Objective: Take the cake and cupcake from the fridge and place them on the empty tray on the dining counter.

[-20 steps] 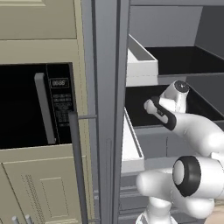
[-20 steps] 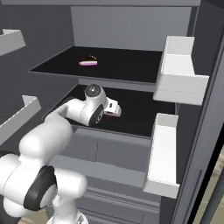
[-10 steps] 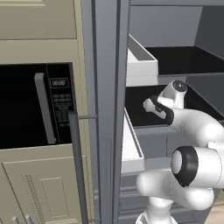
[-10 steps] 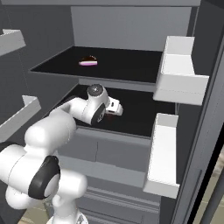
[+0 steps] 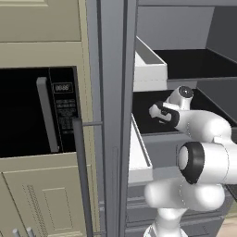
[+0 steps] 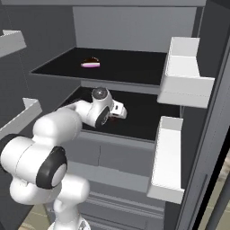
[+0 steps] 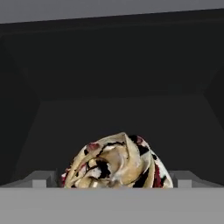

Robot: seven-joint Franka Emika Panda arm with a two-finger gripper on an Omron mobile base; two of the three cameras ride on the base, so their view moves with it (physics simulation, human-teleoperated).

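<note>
On fridge (image 6: 134, 27) lower black shelf: our jaws straddle cupcake (image 7: 114, 162), one tip either side, dead ahead; whether they grip it we cannot tell. Cake (image 6: 91, 63) sits on shelf above, left of jaws.

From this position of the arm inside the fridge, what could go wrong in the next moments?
1. The cupcake sits between the fingertips of the gripper, seen only low in the hand view; the hold may be shallow, so it might slip on the way out.
2. The white door bins stand close beside the arm; a wide swing out of the fridge might strike them.
3. The cake lies on the shelf above; lifting too high might bump that shelf.
</note>
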